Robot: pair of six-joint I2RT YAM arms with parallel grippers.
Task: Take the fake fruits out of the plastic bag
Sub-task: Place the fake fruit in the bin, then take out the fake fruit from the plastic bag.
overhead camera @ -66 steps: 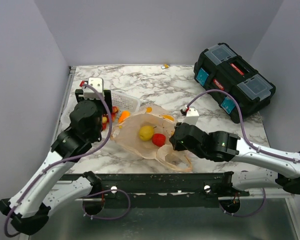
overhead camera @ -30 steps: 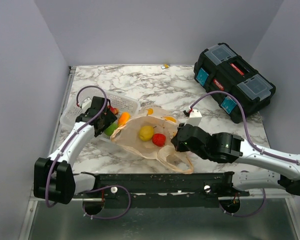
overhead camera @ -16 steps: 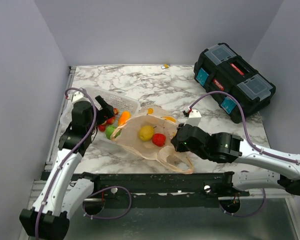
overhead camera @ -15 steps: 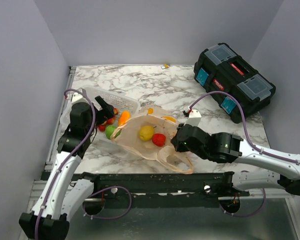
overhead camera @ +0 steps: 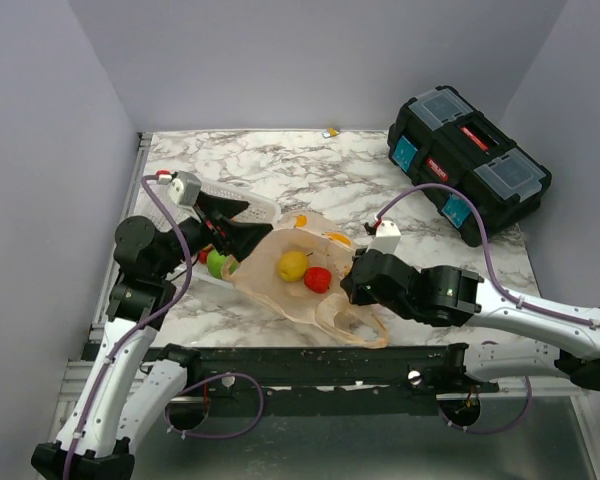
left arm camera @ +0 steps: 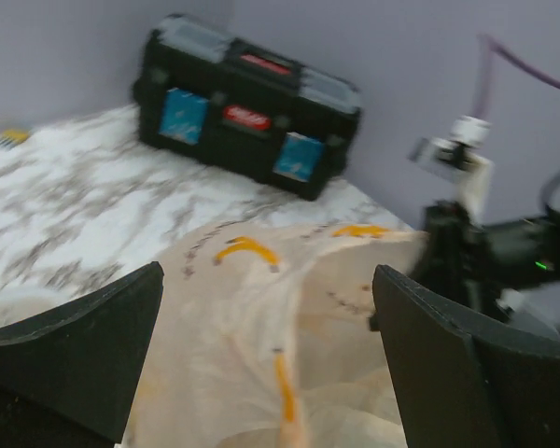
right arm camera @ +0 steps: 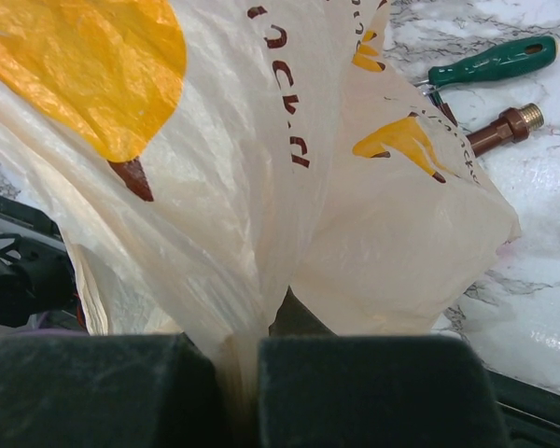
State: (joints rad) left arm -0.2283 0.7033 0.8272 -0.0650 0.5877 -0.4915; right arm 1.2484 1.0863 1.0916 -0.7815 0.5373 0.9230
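Note:
The plastic bag (overhead camera: 280,292) lies crumpled at the table's front middle. A yellow fruit (overhead camera: 293,265) and a small red fruit (overhead camera: 318,279) rest in its open mouth. A green round fruit (overhead camera: 217,263) sits left of the bag in the basket. The orange-yellow oblong one is hidden. My left gripper (overhead camera: 258,220) is open and empty, pointing at the bag's left edge; the left wrist view shows the bag (left arm camera: 261,317) between its spread fingers (left arm camera: 75,364). My right gripper (overhead camera: 348,283) is shut on the bag's right edge, pinching bunched plastic (right arm camera: 238,308).
A white mesh basket (overhead camera: 252,201) stands behind the left gripper. A black toolbox (overhead camera: 467,162) sits at the back right. A green-handled screwdriver (right arm camera: 490,61) and a brass-tipped tool (right arm camera: 504,129) lie beyond the bag. A small orange item (overhead camera: 330,132) lies at the back edge.
My left gripper has left the basket, swung to point right at the bag, and stands open. The right gripper and the bag have not moved.

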